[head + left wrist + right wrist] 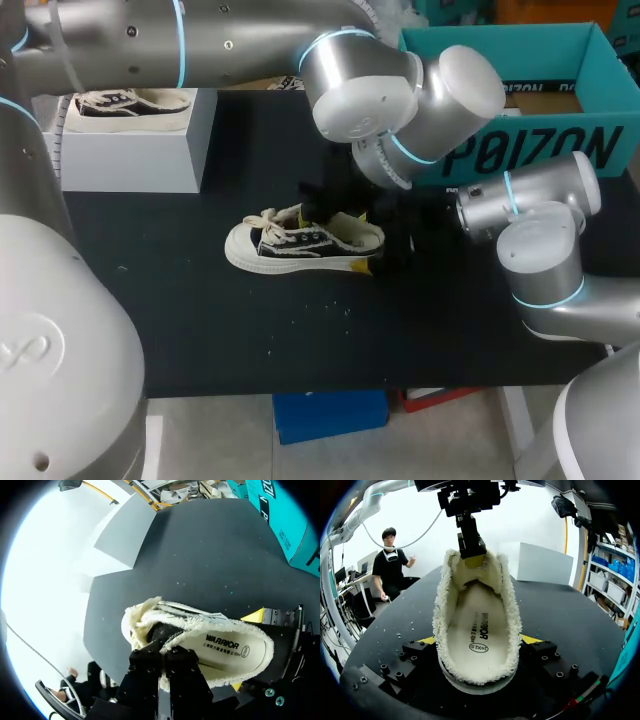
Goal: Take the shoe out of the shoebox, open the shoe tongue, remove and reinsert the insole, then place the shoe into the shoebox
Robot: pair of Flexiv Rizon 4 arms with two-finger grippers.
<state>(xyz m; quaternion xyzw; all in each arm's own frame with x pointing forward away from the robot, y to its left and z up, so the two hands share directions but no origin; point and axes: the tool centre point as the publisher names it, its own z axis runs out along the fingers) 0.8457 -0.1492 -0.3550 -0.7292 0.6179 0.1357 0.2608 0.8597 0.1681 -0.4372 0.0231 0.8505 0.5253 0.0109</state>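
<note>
Pinching with both sets of jaws: right gripper closed across the heel of the shoe, one yellow tip on each flank, apparently to pin it to the table against any pull; left gripper nipped together on the tongue at the throat, seemingly to draw it up and widen the opening. Rests on its sole at the middle of the frame in the head view, toe pointing left, out of the teal shoebox at the upper right. Shows the insole lying flat inside, so probably not yet pulled. Elsewhere, second shoe inside a white box at the upper left, well apart.
</note>
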